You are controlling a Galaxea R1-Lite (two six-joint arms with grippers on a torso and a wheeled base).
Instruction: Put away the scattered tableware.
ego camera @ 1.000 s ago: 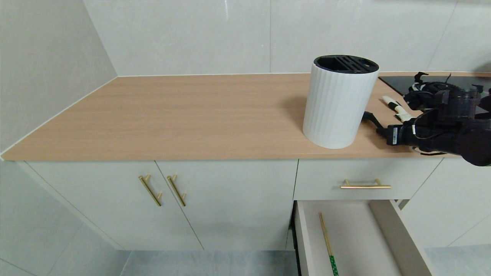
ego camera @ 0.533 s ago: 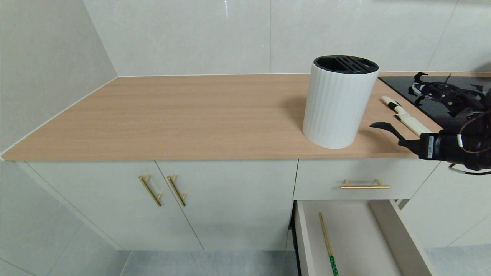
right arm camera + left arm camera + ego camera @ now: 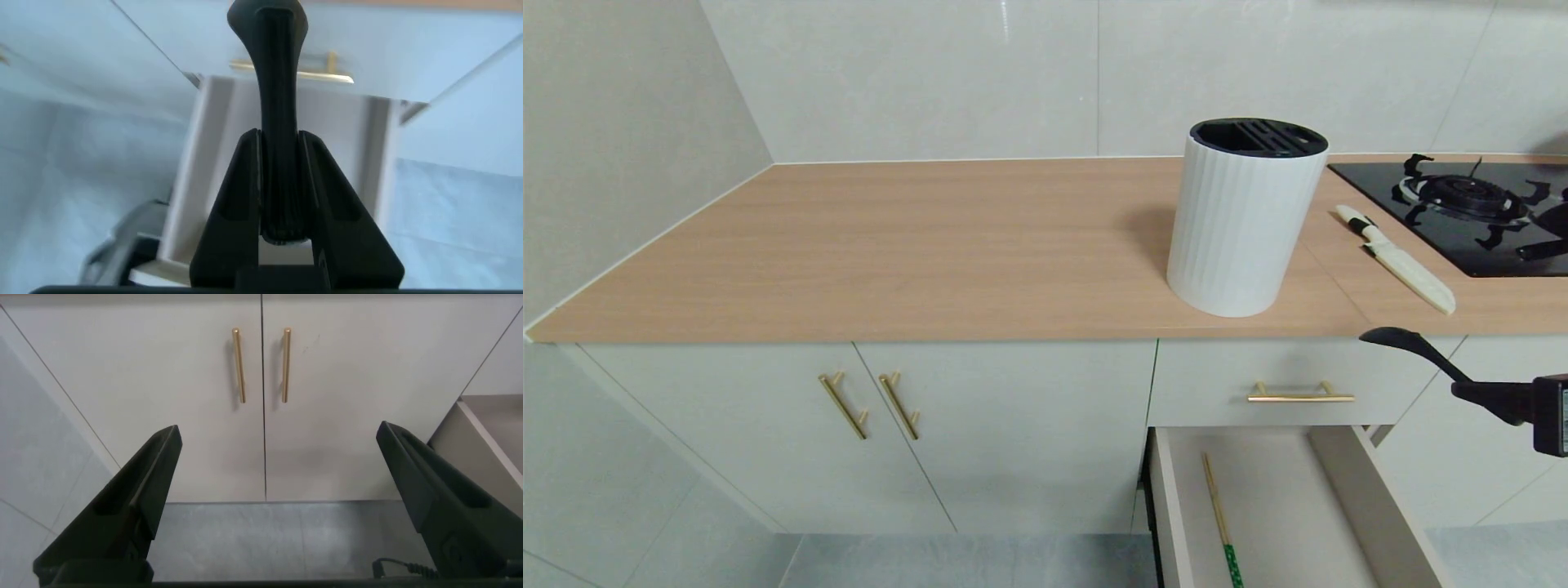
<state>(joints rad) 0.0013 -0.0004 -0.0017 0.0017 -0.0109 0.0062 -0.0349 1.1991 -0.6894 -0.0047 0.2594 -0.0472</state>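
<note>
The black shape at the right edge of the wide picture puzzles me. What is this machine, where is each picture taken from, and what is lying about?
It is a two-armed robot tidying a kitchen. The wide picture looks down from its head; the other two come from cameras on its wrists. That shape is a black utensil, clamped in the right tool near the open drawer, where chopsticks lie. The left tool is open and empty, facing cabinet doors. On the countertop are a white ribbed holder and a pale knife, beside a gas hob.
</note>
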